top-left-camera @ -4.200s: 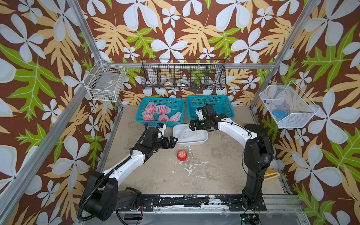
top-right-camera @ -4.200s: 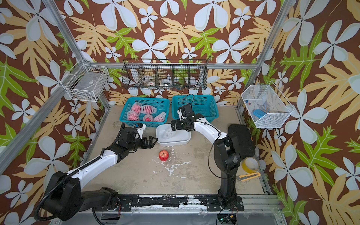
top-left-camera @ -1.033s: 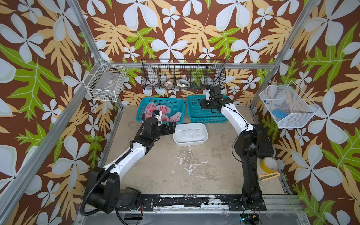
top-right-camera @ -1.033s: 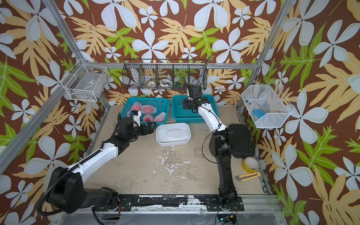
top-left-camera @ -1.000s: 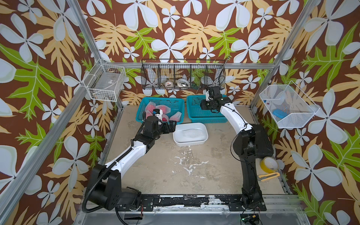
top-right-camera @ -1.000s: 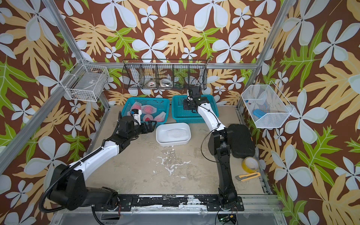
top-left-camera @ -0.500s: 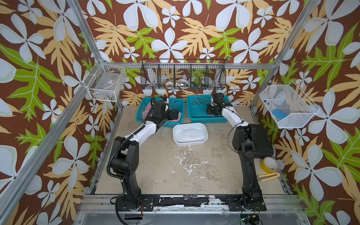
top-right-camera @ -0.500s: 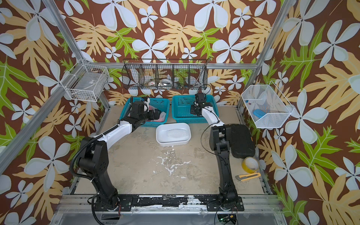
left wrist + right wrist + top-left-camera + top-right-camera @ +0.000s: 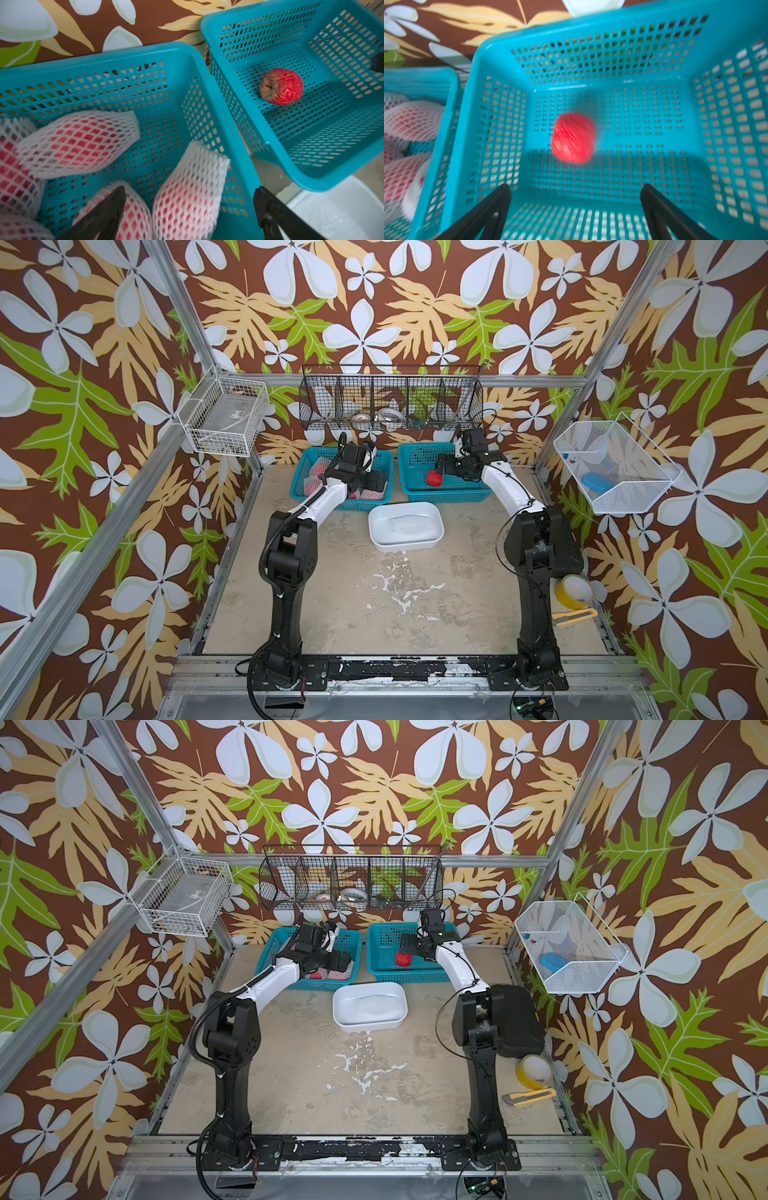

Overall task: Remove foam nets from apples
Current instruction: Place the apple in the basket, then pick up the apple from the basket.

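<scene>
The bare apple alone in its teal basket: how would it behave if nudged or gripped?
The bare apple looks round and lies loose on the flat floor of the teal basket, so a nudge would probably roll it. Its skin looks wrinkled, perhaps soft, so a hard pinch may bruise it. Without a net it is likely slicker to hold.

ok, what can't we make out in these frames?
- Netted apples: count unclear; left arm covers most in both top views, left wrist frame edge cuts some.
- Bare apple: motion-blurred in right wrist view.
- Black rack contents: too small in top views.
</scene>
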